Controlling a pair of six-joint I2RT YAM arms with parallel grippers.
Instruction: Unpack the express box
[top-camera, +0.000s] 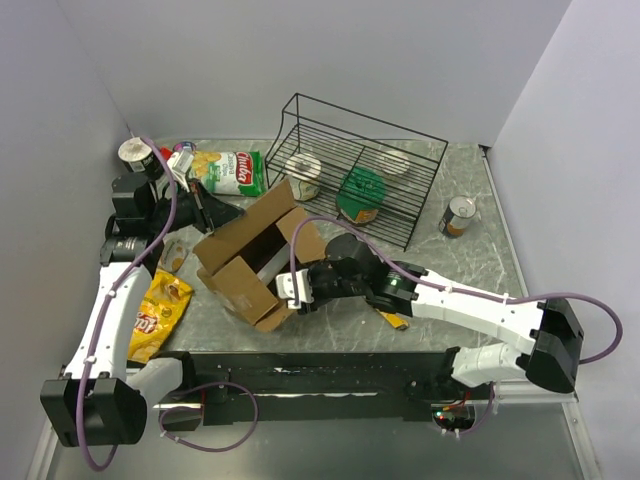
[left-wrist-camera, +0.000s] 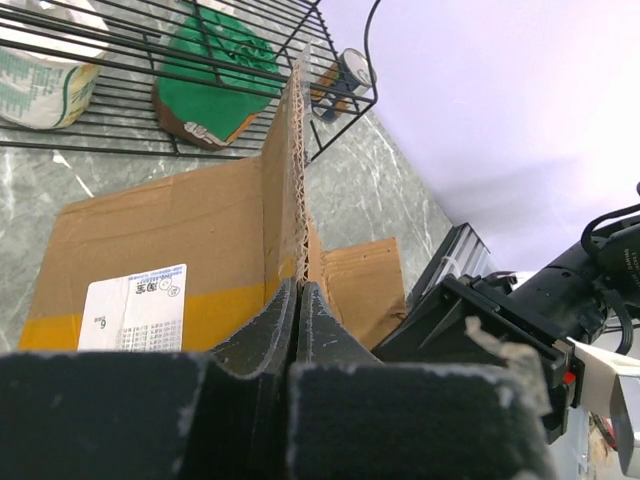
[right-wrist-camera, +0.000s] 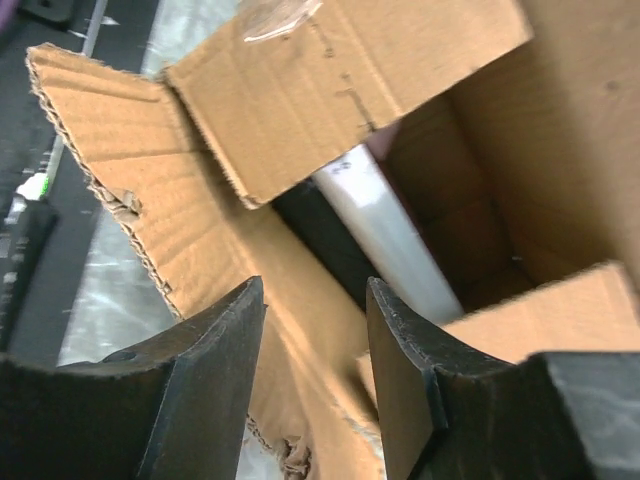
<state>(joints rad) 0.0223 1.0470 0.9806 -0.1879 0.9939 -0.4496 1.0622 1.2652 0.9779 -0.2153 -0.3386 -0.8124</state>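
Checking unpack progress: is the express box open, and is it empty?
Open, not empty. The express box has its flaps spread, left gripper pinching one; a white item and a dark item lie inside.

Grey-green marbled counter (top-camera: 480, 265), boxed in by plain pale lavender walls (top-camera: 350, 60) left, rear and right; soft, even light.
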